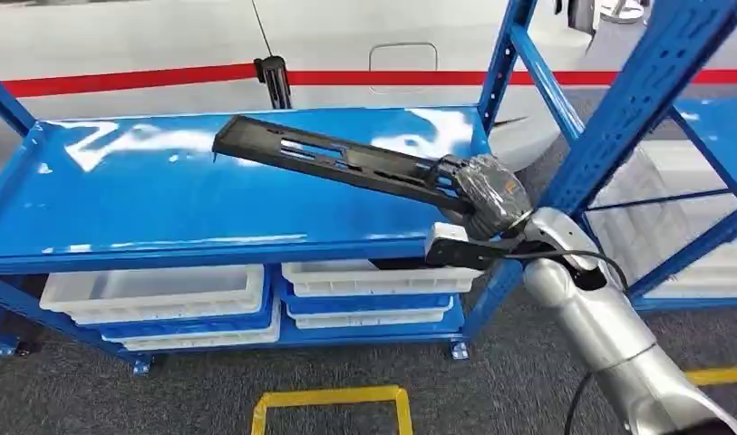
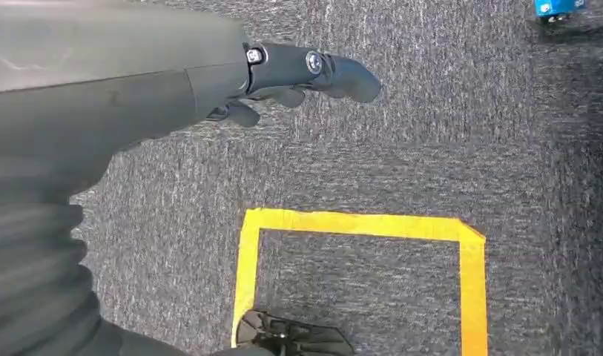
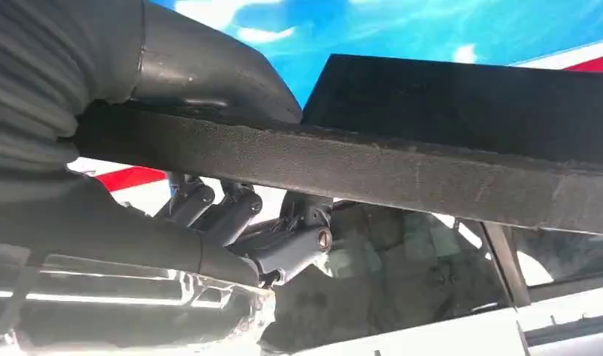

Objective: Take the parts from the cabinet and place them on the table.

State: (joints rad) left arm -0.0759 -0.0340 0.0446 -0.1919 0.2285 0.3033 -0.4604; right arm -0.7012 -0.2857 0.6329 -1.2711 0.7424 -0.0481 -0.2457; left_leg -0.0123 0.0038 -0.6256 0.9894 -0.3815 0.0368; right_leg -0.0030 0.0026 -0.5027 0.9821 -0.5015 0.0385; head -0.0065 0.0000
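A long black plastic part [image 1: 333, 159] with slotted openings reaches out over the blue shelf top [image 1: 147, 199] of the cabinet. My right hand [image 1: 484, 192] grips its near end at the shelf's right front corner. In the right wrist view the part [image 3: 402, 170] runs as a thick dark bar across my right hand [image 3: 231, 215], thumb on one side and fingers curled on the other. My left hand [image 2: 283, 81] hangs over grey carpet, fingers loosely bent and holding nothing.
White bins [image 1: 156, 294] sit on blue trays on the lower shelf. A blue upright post [image 1: 618, 118] stands just right of my right arm, with a second rack behind it. Yellow floor tape [image 1: 333, 403] marks a square on the carpet. A white vehicle lies behind.
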